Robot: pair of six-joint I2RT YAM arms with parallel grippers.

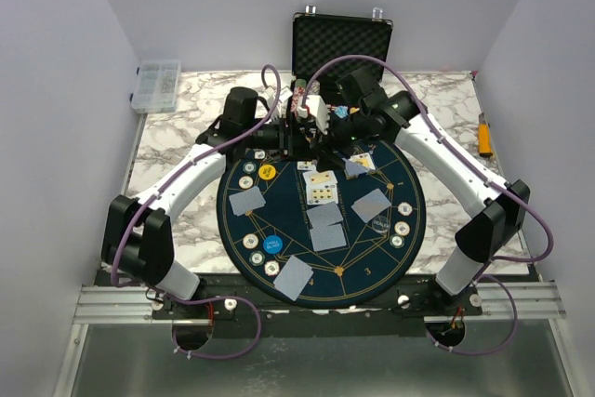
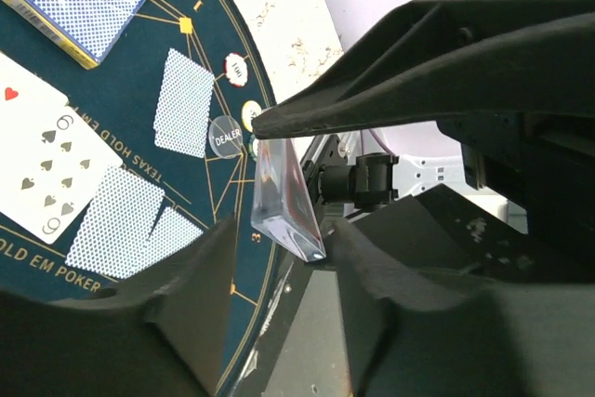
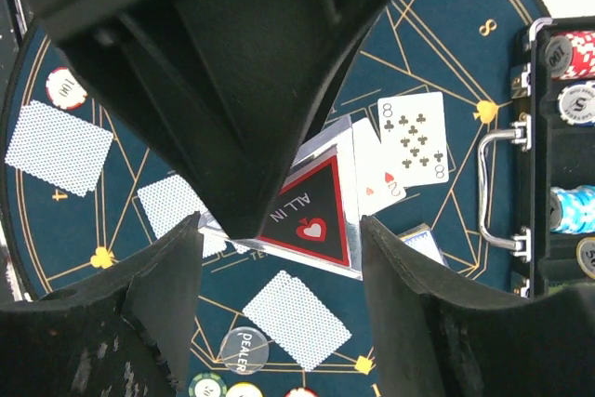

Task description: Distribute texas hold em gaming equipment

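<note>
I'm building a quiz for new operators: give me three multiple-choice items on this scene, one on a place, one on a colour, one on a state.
1. Where on the table is the clear compartment box? A far-left corner B near-right corner C centre
2. Border of the ALL IN triangle? A green B red C yellow
3. The black case is: A shut B open C overturned
Key: A, it lies at the far left edge; B, a red rim frames the lettering; B, its foam-lined lid stands up.
</note>
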